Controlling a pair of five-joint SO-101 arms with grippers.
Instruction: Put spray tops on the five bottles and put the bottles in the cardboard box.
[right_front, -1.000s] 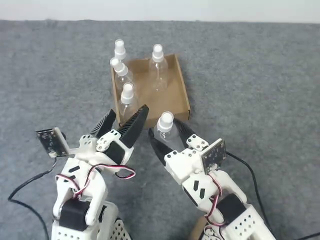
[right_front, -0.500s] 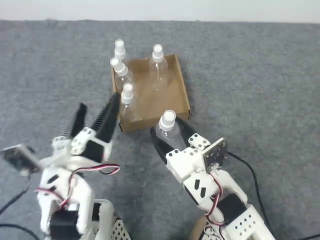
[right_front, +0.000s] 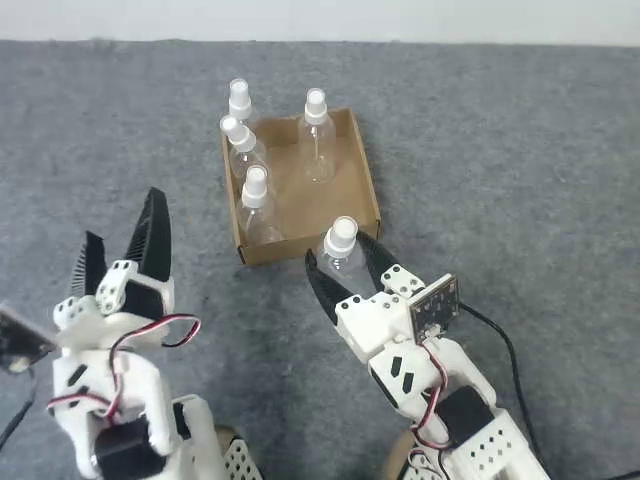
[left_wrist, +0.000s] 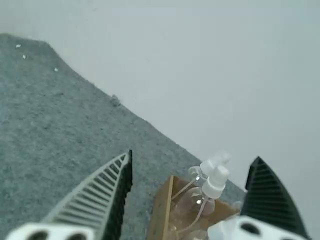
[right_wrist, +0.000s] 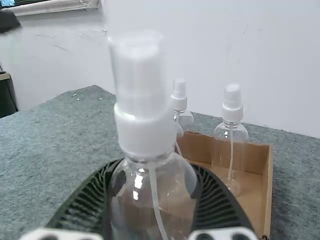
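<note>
The black ribbed fingers (right_front: 152, 240) of the left gripper (right_front: 122, 235) are seen spread wide with nothing between them, in the lower left of the high view, pointing up the frame and kept well apart from the brown cardboard box (right_front: 371, 192). The fingers (right_wrist: 82, 205) of the right gripper (right_front: 340, 258) are closed on a clear plastic bottle with a white spray top (right_front: 342, 237), one finger lying against each side of its round body. This bottle is held upright just below the centre of the high view, outside the box and just beside its near right corner; whether its base rests on the grey carpeted table (right_front: 500, 150) cannot be told. The open-topped box is placed in the upper middle of the high view. Three more clear spray-topped bottles are stood upright inside it: one (right_front: 316, 135) near the far wall towards the right, one (right_front: 243, 148) against the left wall, and one (right_front: 256, 200) nearer the front, also along the left wall. A fifth bottle (right_front: 240, 98) is seen at the far left corner of the box, and it cannot be told whether it is inside the box or just behind it. In the left wrist view, the box edge (left_wrist: 162, 215) and two white spray tops (left_wrist: 216, 176) are framed between the spread fingers (left_wrist: 107, 195), farther off. In the right wrist view, the held bottle (right_wrist: 150, 150) is shown close up, with the box (right_wrist: 266, 170) and a bottle (right_wrist: 232, 125) standing in it behind, in front of a white wall (right_wrist: 250, 50).
</note>
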